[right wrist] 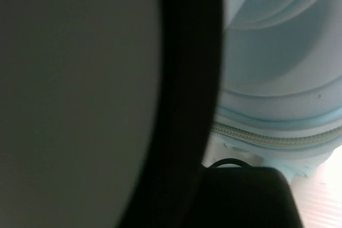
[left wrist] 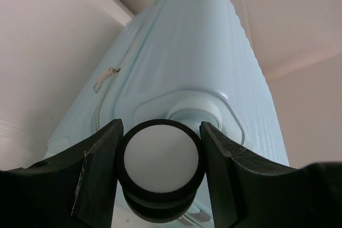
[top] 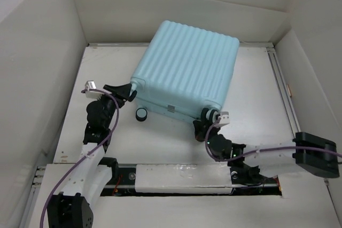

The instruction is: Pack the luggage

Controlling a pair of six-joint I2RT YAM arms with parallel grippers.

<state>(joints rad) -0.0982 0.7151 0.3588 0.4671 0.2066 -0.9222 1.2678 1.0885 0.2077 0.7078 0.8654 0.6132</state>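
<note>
White counter (top: 256, 86) with plain white panels (top: 176, 4) standing along its left, far and right edges. A metal rail (top: 282, 86) runs along the right edge. The light is soft and even.

I see both arms built alike, with white links between black joint housings. The left arm (top: 88, 172) grows out of a boxy black base (top: 68, 211), and the right arm (top: 267, 153) has a chunky black joint block (top: 316, 161) and a tiny green light (top: 233, 156). A purple cable (top: 109, 132) trails along the left arm, a second purple cable (top: 206, 132) along the right. A small silver camera (top: 90, 85) sits on the left wrist. My left hand (left wrist: 160, 169) has matte black wedge-shaped fingers (left wrist: 99, 172) with rough-cut edges. The right hand (top: 207, 117) is black too.
</note>
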